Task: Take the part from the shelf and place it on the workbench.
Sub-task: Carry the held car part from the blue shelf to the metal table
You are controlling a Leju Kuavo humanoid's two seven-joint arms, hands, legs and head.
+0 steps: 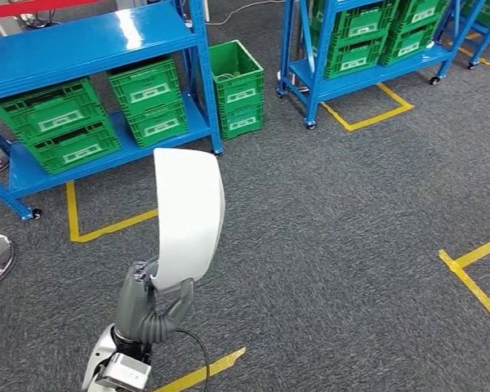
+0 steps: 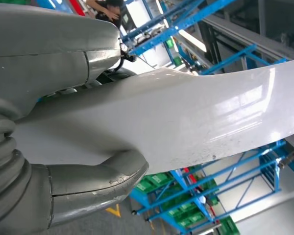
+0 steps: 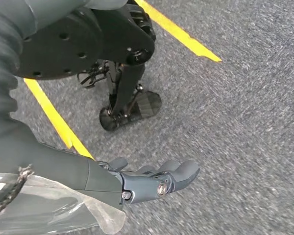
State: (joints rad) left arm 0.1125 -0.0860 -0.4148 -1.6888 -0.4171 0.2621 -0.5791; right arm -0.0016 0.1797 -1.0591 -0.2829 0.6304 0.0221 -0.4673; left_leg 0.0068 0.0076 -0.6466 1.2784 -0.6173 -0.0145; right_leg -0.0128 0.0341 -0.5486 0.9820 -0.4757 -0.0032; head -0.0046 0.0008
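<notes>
The left hand (image 1: pixel 149 304) grips the lower end of the part (image 1: pixel 188 214), its thick grey thumb (image 2: pixel 101 183) pressed on one face and the other fingers (image 2: pixel 64 54) on the opposite face. The part is a smooth, glossy white panel, thin and gently curved like a shell, with rounded corners; it stands upright above the hand, rising toward 12 o'clock in the head view. Bright reflections run along its surface in the left wrist view.

The right hand (image 3: pixel 153 180) hangs over the floor with its dark fingers (image 3: pixel 182 172) stretched out side by side, holding nothing.

The floor (image 1: pixel 354 245) is dark grey speckled carpet, marked with yellow tape lines (image 1: pixel 474 282) at 3 o'clock and yellow tape corners (image 1: pixel 82 220) at 9 o'clock.

At 10 to 11 o'clock stands a blue metal shelf (image 1: pixel 76 41) on castors, its lower board carrying green slatted plastic crates (image 1: pixel 147 100) with white labels. One more green crate stack (image 1: pixel 236 86) sits on the floor just beside that shelf, at 12 o'clock. A second blue shelf (image 1: pixel 366 77) with green crates stands at 1 o'clock.
</notes>
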